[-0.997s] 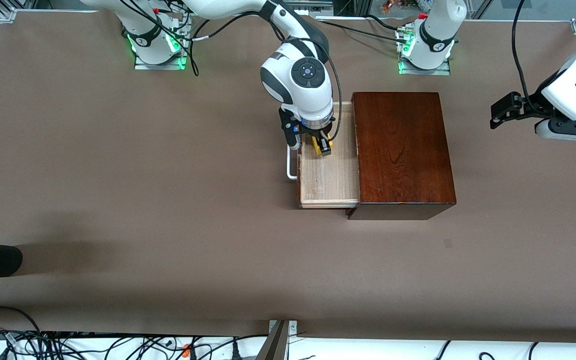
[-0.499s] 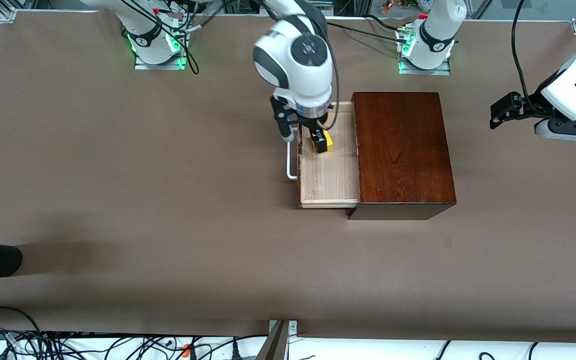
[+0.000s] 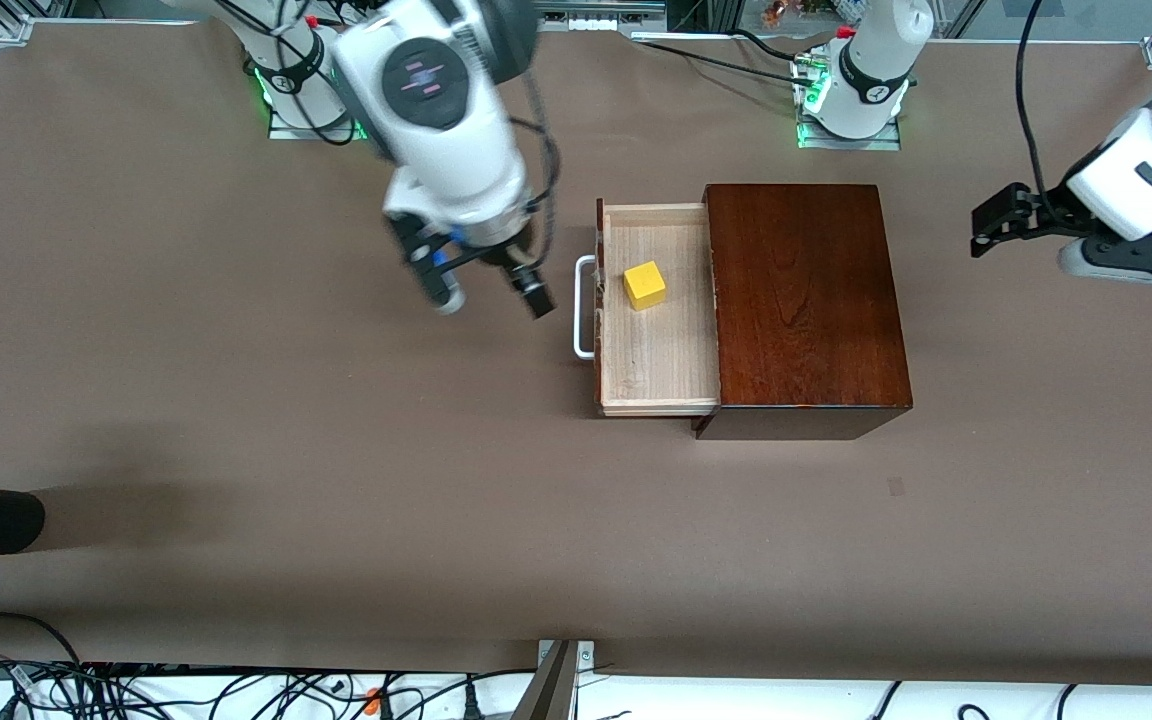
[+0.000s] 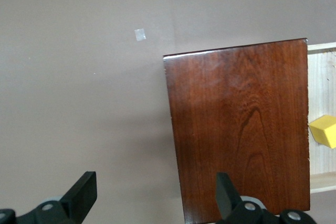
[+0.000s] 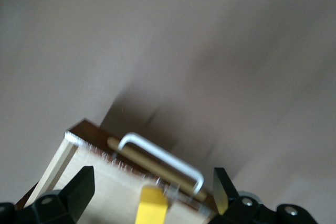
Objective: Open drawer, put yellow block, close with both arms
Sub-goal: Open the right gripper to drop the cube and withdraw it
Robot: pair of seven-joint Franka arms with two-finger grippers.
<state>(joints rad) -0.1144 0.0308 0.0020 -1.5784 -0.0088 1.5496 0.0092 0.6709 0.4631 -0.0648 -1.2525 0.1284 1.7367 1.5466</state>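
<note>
Resting inside the pulled-out drawer [image 3: 658,350], the yellow block [image 3: 645,285] sits on the pale wood floor in the half of the tray farther from the front camera, touched by nothing. The drawer juts from the glossy dark-brown box [image 3: 801,300] toward the right arm's end of the bench [image 3: 236,420], at about 9 o'clock from the box in the front view, with its white bar handle [image 3: 584,305] at the outer edge.

The right hand [image 3: 491,290] hangs in the air over bare bench just beside the handle — at roughly 9 o'clock from it in the front view — with its two fingers spread wide and nothing between them. Its wrist view shows the handle [image 5: 163,161], the drawer's dark front and a strip of the yellow block [image 5: 152,207] between the black fingertips [image 5: 79,187].

The left hand [image 3: 998,220] waits over the bench at the left arm's end, at about 3 o'clock from the box and well apart from it — its fingers spread and empty. Its wrist view looks across the box top [image 4: 239,129], with the block [image 4: 324,130] showing in the drawer.
</note>
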